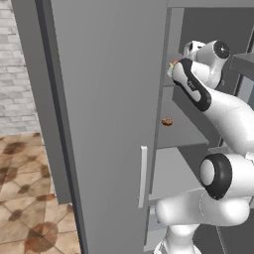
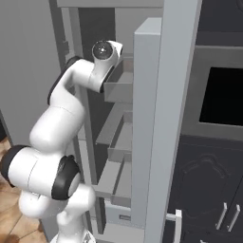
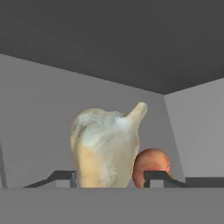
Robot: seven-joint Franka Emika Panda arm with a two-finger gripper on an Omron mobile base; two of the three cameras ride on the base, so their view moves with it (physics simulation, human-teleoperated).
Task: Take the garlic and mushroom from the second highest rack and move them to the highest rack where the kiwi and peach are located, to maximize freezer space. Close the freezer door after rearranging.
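Note:
In the hand view the pale, bulb-shaped garlic (image 3: 105, 146) stands upright on the highest rack, right between my gripper's (image 3: 111, 177) two dark fingertips. The left tip sits at its edge and a narrow gap shows at the right tip, so the jaws are slightly open around it. The orange-red peach (image 3: 152, 164) lies just behind the garlic to the right. In the left base view the small brown mushroom (image 1: 166, 121) lies on the second highest rack (image 1: 183, 131), below my hand (image 1: 191, 74), which reaches into the top rack. A bit of the reddish peach and pale garlic shows there.
The tall grey freezer door (image 1: 99, 124) stands wide open on the left of the arm, with its handle (image 1: 143, 176) low down. Door bins (image 2: 118, 85) hang on the compartment's right side. A dark oven and cabinets (image 2: 218, 123) stand to the right.

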